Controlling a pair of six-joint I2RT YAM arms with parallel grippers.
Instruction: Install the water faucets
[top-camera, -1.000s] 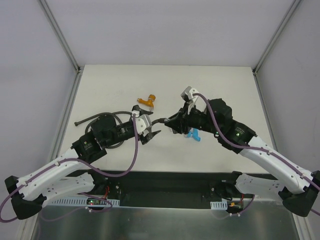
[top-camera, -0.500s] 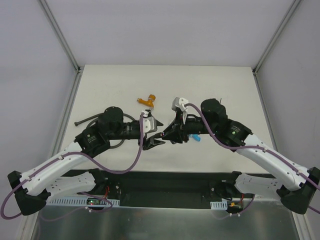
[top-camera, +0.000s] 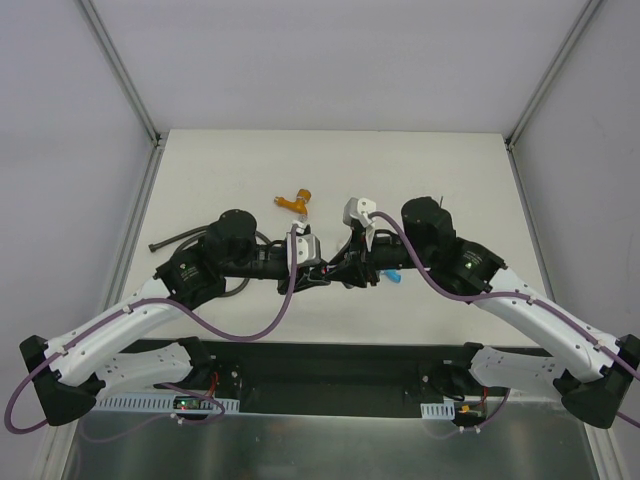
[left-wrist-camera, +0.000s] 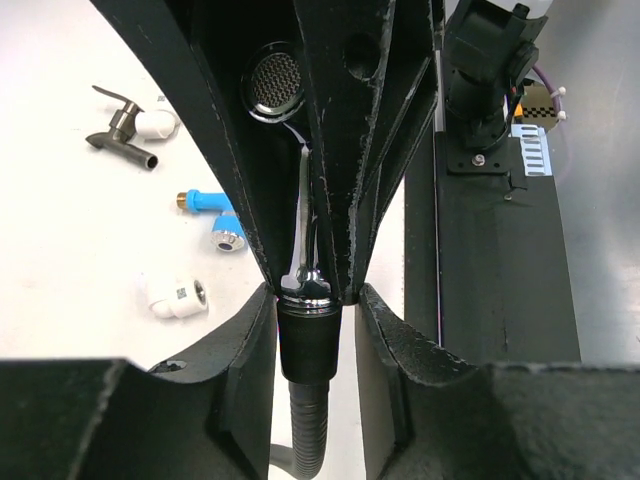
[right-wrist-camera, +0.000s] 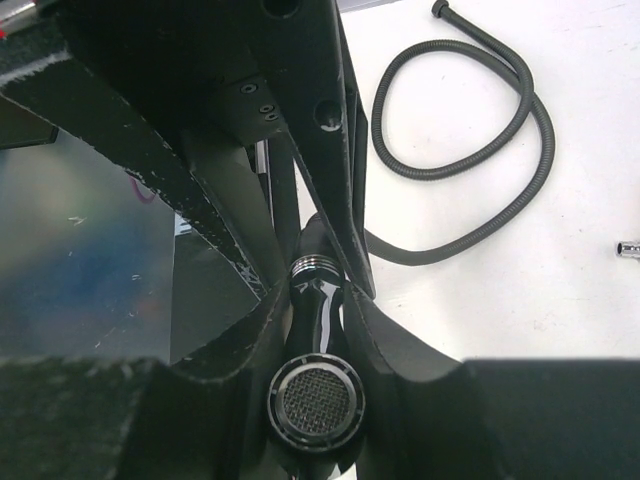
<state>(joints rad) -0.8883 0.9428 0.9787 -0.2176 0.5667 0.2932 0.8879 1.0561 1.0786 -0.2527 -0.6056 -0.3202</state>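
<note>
Left arm swung in over the last second and its jaws went from wide apart to pinched; right arm moved nearly as far. Top view: left pincer (top-camera: 318, 276) and right pincer (top-camera: 342, 270) meet tip to tip over the near middle of the table (top-camera: 450, 170), and what they hold is hidden from here. Orange faucet (top-camera: 294, 202) lies loose behind them, blue faucet (top-camera: 393, 274) peeks out under the right arm, and the hose (top-camera: 168, 241) trails off left. Left wrist: left jaws are closed narrow on the hose's ribbed end collar, right under the chrome ring. The right jaws come in from the far side holding the chrome faucet (left-wrist-camera: 272, 85), mesh spout facing the camera. Grey faucet (left-wrist-camera: 122, 128) and a white elbow (left-wrist-camera: 175, 295) sit on the table well apart from the joint. Right wrist: right jaws clamp the glossy faucet body just behind the mesh, and the hose loop lies slack behind. My read: the faucet is rigid, dense for its size and slick, so grip the body, not the thin lever. The hose is floppy and will twist back, so hold it by the stiff collar only. Main risk is the polished body spinning in the pads.
</note>
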